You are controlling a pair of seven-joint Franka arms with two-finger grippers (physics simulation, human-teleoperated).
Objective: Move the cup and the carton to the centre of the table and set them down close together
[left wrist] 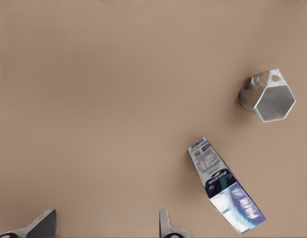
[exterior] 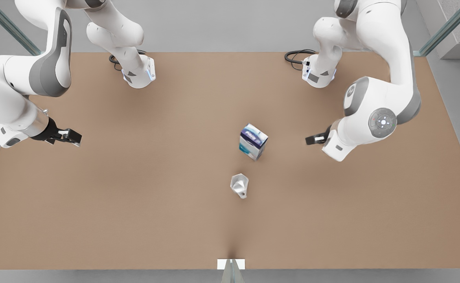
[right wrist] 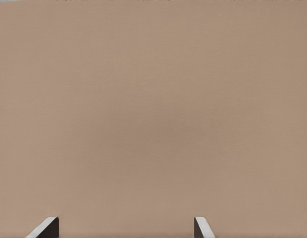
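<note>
Since both grippers (exterior: 69, 137) (exterior: 312, 139) sit open and empty, I'd pinch the light carton (exterior: 253, 141) across flat sides, the slick cup (exterior: 239, 184) by its facets.

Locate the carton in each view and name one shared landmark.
Front view: carton right of centre, cup apart from it, toward the picture's bottom.
Left wrist view: carton near the open left gripper, cup apart from it.
Right wrist view: brown table under the open right gripper.
Shared landmark: the table.
</note>
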